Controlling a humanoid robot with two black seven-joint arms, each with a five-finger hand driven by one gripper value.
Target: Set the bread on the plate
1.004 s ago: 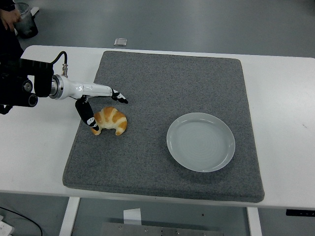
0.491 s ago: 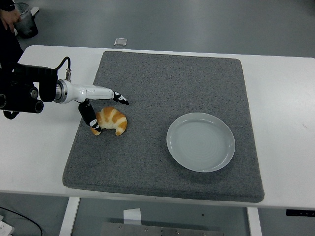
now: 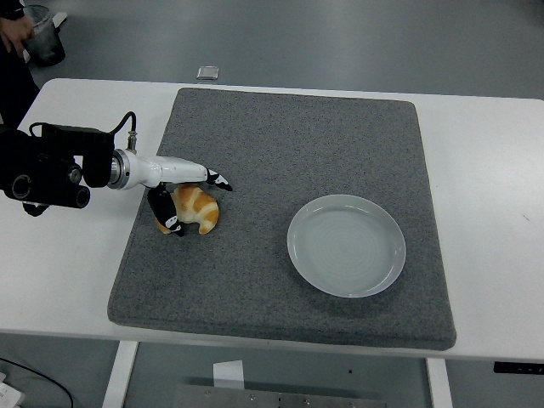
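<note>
Left robot hand (image 3: 189, 201) is straddling the golden-brown crescent bread roll (image 3: 195, 209) on the grey felt mat (image 3: 289, 153), fingers apart either side w/o clamping yet, prob. lining up a pinch toward the round pale plate (image 3: 346, 245), well apart.

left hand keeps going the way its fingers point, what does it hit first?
The left hand points right over the grey mat, fingers straddling the croissant, so that comes first. Past it, the white plate looks next in line, though height above the mat is unclear.
</note>
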